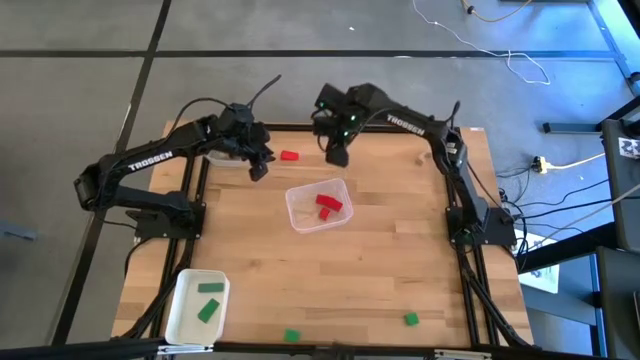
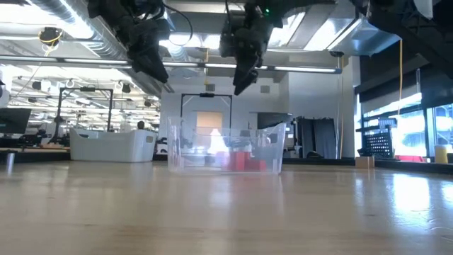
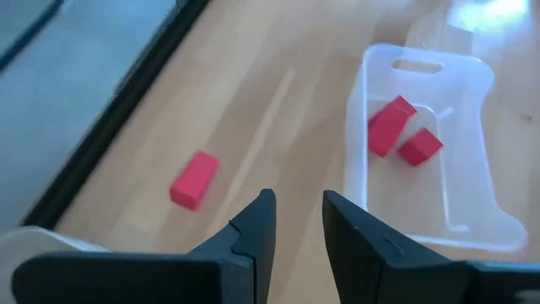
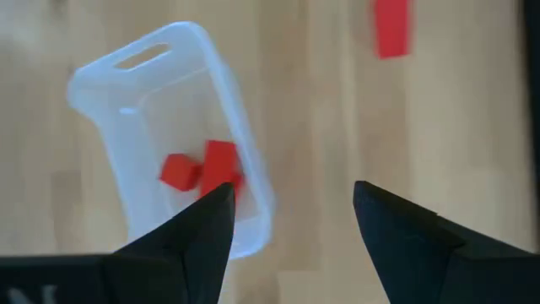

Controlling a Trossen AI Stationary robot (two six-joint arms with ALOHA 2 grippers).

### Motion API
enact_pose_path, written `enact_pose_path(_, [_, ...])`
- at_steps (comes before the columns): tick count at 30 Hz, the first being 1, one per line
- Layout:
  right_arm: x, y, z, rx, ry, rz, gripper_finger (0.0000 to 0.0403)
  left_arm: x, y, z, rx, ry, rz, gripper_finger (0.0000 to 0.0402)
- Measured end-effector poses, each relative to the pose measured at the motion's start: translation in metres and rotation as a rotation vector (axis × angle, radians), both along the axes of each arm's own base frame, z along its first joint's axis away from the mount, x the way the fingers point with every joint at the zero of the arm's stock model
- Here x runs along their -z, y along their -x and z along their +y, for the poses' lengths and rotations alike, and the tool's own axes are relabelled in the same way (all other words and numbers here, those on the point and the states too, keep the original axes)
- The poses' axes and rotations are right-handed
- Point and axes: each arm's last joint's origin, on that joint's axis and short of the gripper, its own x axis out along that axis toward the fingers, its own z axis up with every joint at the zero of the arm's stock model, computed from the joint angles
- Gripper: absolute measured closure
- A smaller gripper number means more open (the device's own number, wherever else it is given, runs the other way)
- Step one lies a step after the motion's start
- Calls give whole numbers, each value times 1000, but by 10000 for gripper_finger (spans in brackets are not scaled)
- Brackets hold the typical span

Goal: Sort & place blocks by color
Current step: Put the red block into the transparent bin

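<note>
Loose red block (image 1: 290, 156) on table at 12 o'clock, between both raised grippers; 3 reds in clear tray (image 1: 300, 216). Right gripper (image 1: 335, 155) wide, empty; left gripper (image 1: 258, 170) narrow, empty. Risk: arms colliding over it.

Open counter (image 1: 390, 250) is being left around the clear tray (image 1: 300, 212); the white tray (image 1: 180, 310) is seemingly blocking one corner.
</note>
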Motion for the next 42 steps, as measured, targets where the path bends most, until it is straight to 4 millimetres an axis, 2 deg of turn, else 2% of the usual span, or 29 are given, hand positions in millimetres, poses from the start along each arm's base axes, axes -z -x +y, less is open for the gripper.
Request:
enact_pose_path(5, [-1,17,-30,73,-14,3,160,11,-7,13,13,-12,30,311])
enact_pose_path(12, [-1,29,-50,106,-17,-7,160,39,-25,32,91,-54,127,318])
enact_pose_path(16, [-1,30,-51,107,-16,-8,160,53,-36,41,124,-93,153,319])
enact_pose_path(24, [-2,26,-50,101,-1,-33,160,77,-44,55,53,-67,228,319])
enact_pose_path(42, [-11,9,-56,87,106,-217,159,79,-45,57,36,-52,220,319])
